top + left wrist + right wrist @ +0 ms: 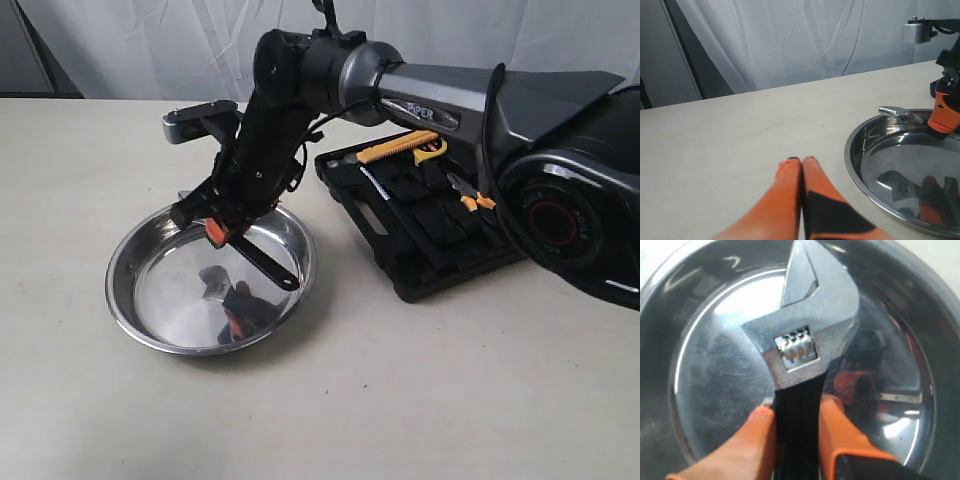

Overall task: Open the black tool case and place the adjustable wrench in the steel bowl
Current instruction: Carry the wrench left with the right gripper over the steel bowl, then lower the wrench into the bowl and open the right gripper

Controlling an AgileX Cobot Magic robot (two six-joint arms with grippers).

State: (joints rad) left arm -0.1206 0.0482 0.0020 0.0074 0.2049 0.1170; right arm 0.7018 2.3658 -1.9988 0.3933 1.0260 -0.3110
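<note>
Patience: right gripper (pixel 799 412), clamped on the adjustable wrench (pixel 805 335), ought to sink nearer the steel bowl (pixel 125 300) before releasing; left gripper (pixel 801 164) sits shut, empty.

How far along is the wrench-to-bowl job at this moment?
Done: the black tool case lies open. In hand: the right gripper is shut on the adjustable wrench, holding it over the steel bowl. Left to do: release the wrench into the bowl. The left gripper is shut beside the bowl, holding nothing.
</note>
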